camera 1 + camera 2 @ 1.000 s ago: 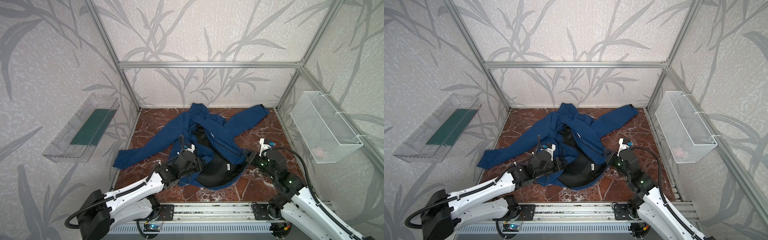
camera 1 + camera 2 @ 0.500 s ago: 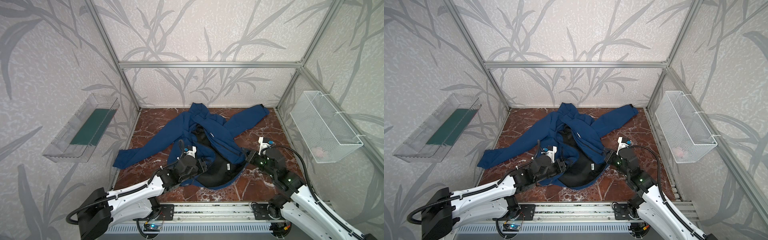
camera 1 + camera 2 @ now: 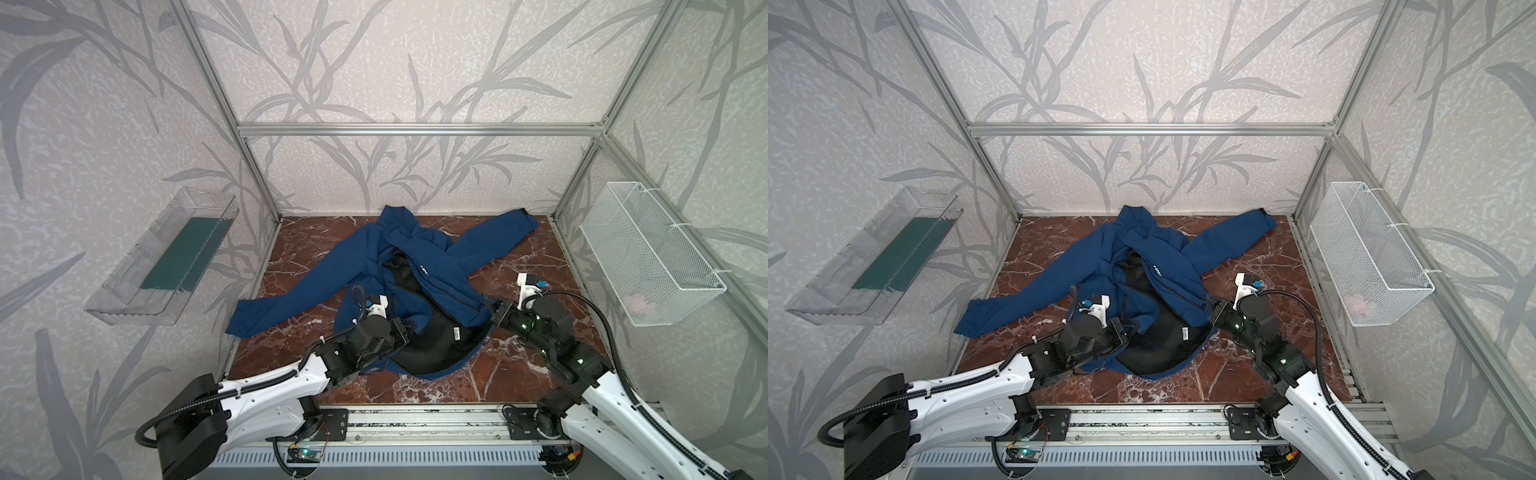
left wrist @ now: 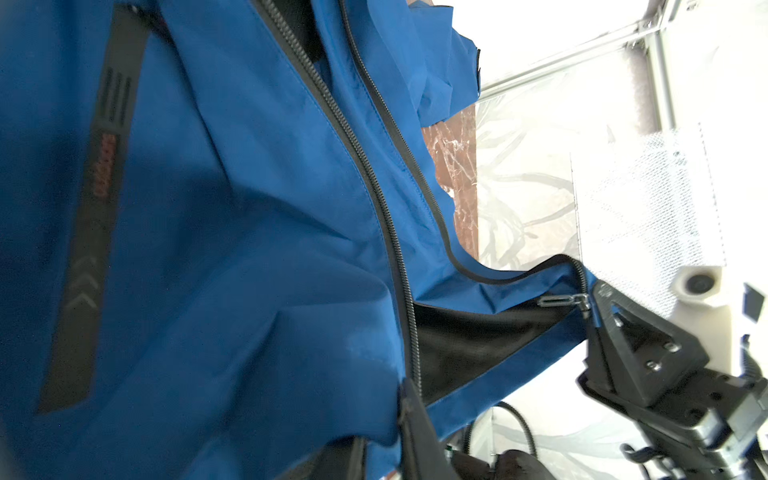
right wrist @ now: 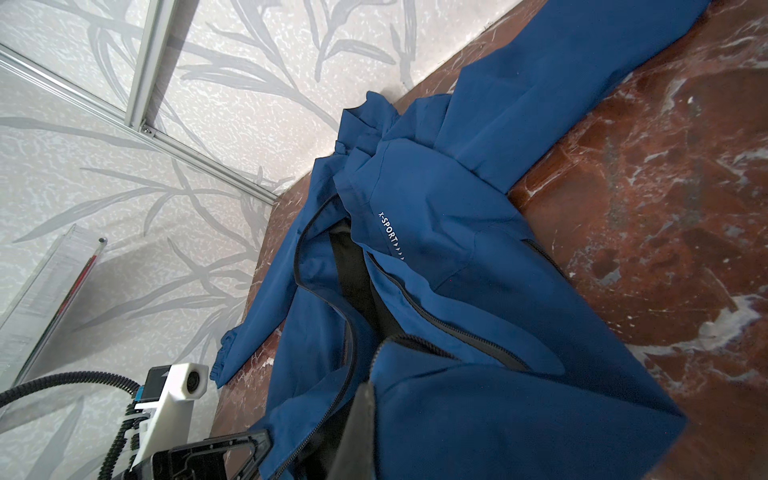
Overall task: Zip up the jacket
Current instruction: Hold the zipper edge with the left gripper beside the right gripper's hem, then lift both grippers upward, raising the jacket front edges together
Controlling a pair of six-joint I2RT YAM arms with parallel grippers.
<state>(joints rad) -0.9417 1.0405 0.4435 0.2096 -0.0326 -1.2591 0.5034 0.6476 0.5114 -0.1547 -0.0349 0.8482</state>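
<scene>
- Across the middle of the marble table (image 3: pixel 316 245), the jacket (image 3: pixel 436 270) lay spread and unzipped with its black lining showing. One sleeve reached the table's far right corner, the other its left edge.
- The zipper pull (image 4: pixel 557 300) hung at the hem corner toward the table's near right, where the right gripper (image 3: pixel 488 309) was clenched on the jacket.
- The left gripper (image 3: pixel 409 328) sat at the opposite front edge, near the table's front middle; whether it gripped the cloth could not be told.
- A wire basket (image 3: pixel 648 257) hung beyond the table's right side, and a clear tray (image 3: pixel 166 257) beyond its left.
</scene>
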